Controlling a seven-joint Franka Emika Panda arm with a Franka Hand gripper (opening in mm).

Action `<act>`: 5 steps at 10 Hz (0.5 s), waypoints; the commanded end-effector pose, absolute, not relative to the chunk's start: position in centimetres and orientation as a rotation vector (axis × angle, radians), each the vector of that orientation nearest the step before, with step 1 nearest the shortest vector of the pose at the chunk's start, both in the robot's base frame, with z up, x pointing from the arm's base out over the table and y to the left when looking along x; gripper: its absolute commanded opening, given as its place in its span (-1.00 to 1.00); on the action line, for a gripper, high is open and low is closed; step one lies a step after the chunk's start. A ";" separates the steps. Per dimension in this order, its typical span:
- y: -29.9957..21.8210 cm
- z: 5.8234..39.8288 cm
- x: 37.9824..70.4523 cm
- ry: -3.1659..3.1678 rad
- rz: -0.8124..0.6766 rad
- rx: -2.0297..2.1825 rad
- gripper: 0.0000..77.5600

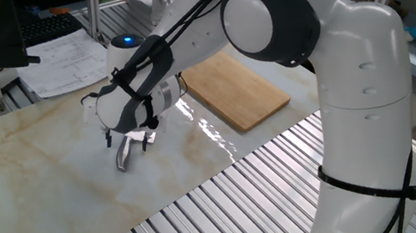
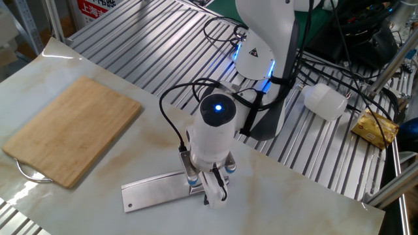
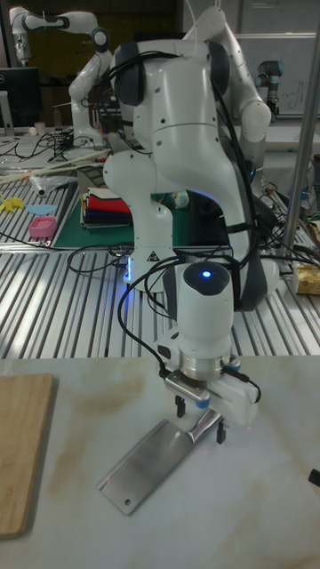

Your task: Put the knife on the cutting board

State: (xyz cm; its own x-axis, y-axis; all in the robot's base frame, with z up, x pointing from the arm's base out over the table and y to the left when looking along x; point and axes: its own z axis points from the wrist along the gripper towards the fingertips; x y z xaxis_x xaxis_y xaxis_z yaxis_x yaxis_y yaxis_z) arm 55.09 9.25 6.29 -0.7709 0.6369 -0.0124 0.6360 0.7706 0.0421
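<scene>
The knife lies flat on the marble-look tabletop, its broad silver blade (image 2: 153, 192) (image 3: 147, 462) pointing away from the arm and its shiny handle (image 1: 123, 156) under my hand. My gripper (image 3: 200, 420) (image 2: 209, 179) (image 1: 132, 138) points straight down over the handle. It is open, with one finger on each side of the handle where it meets the blade. I cannot see any finger touching the handle. The cutting board (image 2: 72, 127) (image 1: 233, 88) (image 3: 22, 453), light-brown wood, lies flat and bare, well apart from the knife.
Ribbed metal table (image 2: 150, 52) surrounds the marble sheet. Papers (image 1: 64, 64) lie beyond its far edge. A white cylinder (image 2: 324, 101) and a yellow packet (image 2: 375, 127) sit beside the arm's base (image 2: 261, 39). Cables hang close by the wrist.
</scene>
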 end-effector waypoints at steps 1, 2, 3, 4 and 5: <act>9.3 6.2 55.2 2.930 0.059 1.049 1.00; 9.3 6.2 55.2 2.931 0.059 1.047 1.00; 9.3 6.2 55.2 2.928 0.054 1.046 1.00; 9.3 6.2 55.2 2.924 0.043 1.045 1.00; 9.2 6.2 55.2 2.920 0.026 1.042 1.00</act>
State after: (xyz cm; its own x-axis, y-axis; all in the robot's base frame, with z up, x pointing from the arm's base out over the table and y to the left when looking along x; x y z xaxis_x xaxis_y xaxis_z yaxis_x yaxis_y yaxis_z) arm 55.04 9.27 6.01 -0.7733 0.6337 -0.0179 0.6329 0.7734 0.0358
